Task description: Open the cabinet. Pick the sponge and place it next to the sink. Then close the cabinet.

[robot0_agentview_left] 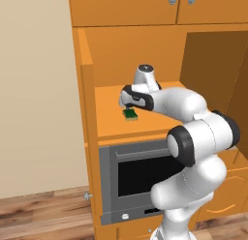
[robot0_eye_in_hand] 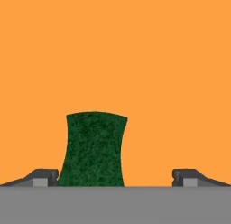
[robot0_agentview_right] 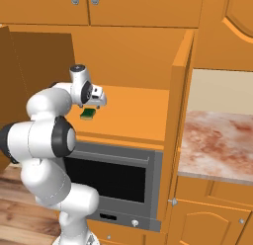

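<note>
The cabinet [robot0_agentview_left: 145, 45] stands with both tall doors swung wide, its orange shelf [robot0_agentview_right: 133, 110] bare but for the sponge. The sponge [robot0_agentview_left: 130, 115] [robot0_agentview_right: 88, 113] is a small green block lying flat near the shelf's front. My gripper [robot0_agentview_left: 127, 108] [robot0_agentview_right: 94, 106] hangs just above it, pointing down, open. In the hand view the sponge [robot0_eye_in_hand: 92, 148] lies between the two fingertips, close to the left one, and my gripper [robot0_eye_in_hand: 115, 177] holds nothing. The sink is out of view.
A grey oven [robot0_agentview_left: 135, 176] [robot0_agentview_right: 113, 175] sits under the shelf. The open left door [robot0_agentview_left: 87, 94] and open right door [robot0_agentview_right: 178, 105] flank the arm. A marbled counter [robot0_agentview_right: 217, 140] lies to the right. Shorter orange doors [robot0_agentview_left: 145, 7] hang above.
</note>
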### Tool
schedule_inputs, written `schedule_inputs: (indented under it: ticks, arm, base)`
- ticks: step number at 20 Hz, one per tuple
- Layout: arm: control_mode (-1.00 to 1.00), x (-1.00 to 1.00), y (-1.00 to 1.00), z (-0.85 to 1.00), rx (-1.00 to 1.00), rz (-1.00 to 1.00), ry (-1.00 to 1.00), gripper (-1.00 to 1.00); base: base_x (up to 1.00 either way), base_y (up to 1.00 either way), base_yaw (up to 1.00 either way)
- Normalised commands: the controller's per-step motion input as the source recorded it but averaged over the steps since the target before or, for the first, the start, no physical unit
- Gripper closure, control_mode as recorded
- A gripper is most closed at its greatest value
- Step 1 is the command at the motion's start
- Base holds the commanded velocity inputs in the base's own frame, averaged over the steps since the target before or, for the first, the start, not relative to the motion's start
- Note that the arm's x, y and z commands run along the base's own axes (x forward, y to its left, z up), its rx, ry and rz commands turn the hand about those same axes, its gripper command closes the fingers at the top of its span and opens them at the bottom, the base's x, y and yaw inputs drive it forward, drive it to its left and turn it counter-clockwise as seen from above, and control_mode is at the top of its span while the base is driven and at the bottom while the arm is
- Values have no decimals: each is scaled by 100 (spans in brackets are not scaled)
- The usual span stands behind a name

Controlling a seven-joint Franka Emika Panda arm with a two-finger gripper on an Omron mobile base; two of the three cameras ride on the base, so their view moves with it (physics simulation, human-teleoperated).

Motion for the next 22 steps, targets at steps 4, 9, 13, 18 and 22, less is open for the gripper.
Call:
schedule_inputs:
  ticks: [4,9,13,18,22]
  arm:
    - [-100,0,5,0,2,0,0,-100]
    - [-100,0,9,-1,0,0,0,-100]
    - [-100,0,7,-9,0,0,0,-100]
    - [-100,0,0,-24,0,0,0,-100]
    - [-100,0,0,-26,0,0,0,-100]
  base:
    - [0,0,0]
    - [0,0,0]
    - [0,0,0]
    - [0,0,0]
    - [0,0,0]
